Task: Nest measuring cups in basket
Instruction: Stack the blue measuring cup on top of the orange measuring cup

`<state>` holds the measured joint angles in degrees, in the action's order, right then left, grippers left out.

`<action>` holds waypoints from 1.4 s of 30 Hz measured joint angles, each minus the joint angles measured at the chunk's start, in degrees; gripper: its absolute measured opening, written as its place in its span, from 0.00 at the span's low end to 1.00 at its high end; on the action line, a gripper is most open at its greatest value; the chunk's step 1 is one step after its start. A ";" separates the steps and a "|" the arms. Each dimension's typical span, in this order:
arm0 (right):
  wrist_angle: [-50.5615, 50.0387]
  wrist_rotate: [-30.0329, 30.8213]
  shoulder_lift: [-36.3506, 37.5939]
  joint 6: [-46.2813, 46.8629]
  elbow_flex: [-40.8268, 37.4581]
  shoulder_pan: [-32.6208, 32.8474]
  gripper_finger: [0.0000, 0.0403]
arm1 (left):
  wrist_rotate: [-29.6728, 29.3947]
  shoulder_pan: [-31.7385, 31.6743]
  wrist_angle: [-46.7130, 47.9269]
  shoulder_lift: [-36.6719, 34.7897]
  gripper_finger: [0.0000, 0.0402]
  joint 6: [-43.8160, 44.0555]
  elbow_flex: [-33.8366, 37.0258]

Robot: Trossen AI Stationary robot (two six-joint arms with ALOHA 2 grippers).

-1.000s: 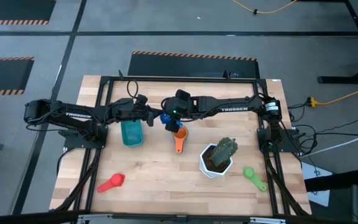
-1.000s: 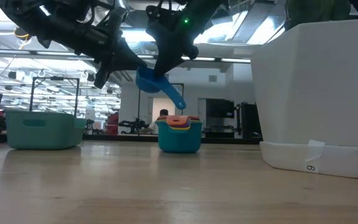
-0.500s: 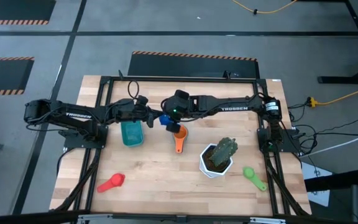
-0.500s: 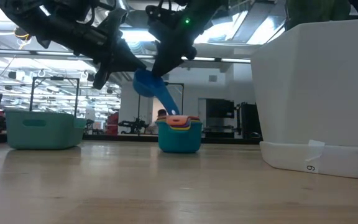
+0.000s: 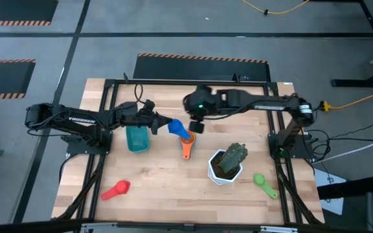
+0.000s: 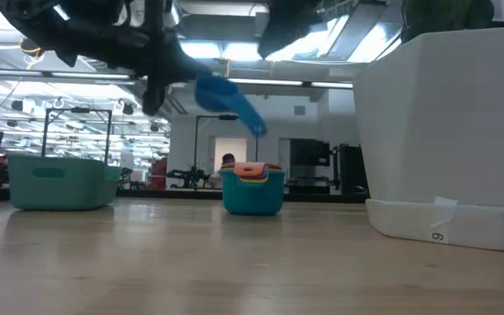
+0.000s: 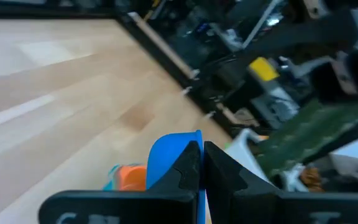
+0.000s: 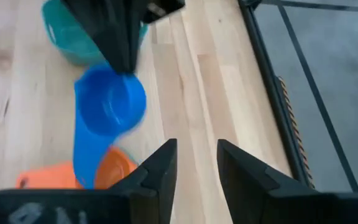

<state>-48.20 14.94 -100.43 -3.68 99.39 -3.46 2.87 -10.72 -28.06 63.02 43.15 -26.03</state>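
A bright blue measuring cup point(image 5: 176, 127) is seen above an orange one point(image 5: 186, 146). A teal basket point(image 5: 137, 139) is shown at left, a red cup point(image 5: 116, 189) near left, a green cup point(image 5: 263, 183) near right. The table point(image 5: 167, 175) is pale wood-grained; the pot point(image 5: 220, 172) is white.

blue cup point(image 5: 175, 127): airborne | orange stack point(image 5: 186, 145): mid-table | teal basket point(image 5: 136, 138): upright, left

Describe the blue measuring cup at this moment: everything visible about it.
The blue measuring cup is a round bright-blue plastic scoop with a flat handle. The left gripper is shut on its bowl rim, holding it in the air, tilted, with the handle sloping down toward the orange cup in the stack below. Its bowl looks empty. The right gripper stands open, apart from it.
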 joint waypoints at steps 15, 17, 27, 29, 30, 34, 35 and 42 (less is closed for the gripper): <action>-2.07 -0.01 28.36 3.10 -19.89 0.00 0.29 | 21.52 -3.40 13.48 5.72 0.00 -6.67 -20.30; -1.58 -0.01 32.22 5.02 -24.09 0.00 0.29 | 25.76 -4.55 14.91 7.57 0.00 -7.52 -23.05; 6.46 -0.04 45.74 9.64 -41.58 0.00 0.29 | 45.50 -9.19 15.44 19.88 0.00 -7.27 -29.84; 8.55 -0.07 47.00 9.66 -44.28 0.00 0.29 | 47.98 -9.60 15.55 22.64 0.00 -6.38 -30.07; 9.47 -0.07 47.47 9.66 -45.55 0.00 0.29 | 48.90 -9.78 15.25 24.08 0.00 -5.85 -30.09; 12.42 -0.09 48.11 9.66 -49.47 0.00 0.29 | 52.80 -10.45 15.13 29.41 0.01 -5.51 -30.13; 13.04 -0.13 48.09 9.67 -50.27 0.00 0.29 | 53.44 -10.65 15.13 30.68 0.01 -5.14 -30.13; 17.45 -3.20 48.09 9.67 -54.09 0.00 0.29 | 56.75 -12.49 14.79 37.05 0.01 -4.11 -30.13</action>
<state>-30.75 11.74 -52.34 5.99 45.30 -3.46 59.62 -23.21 -13.26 100.07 39.05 -56.16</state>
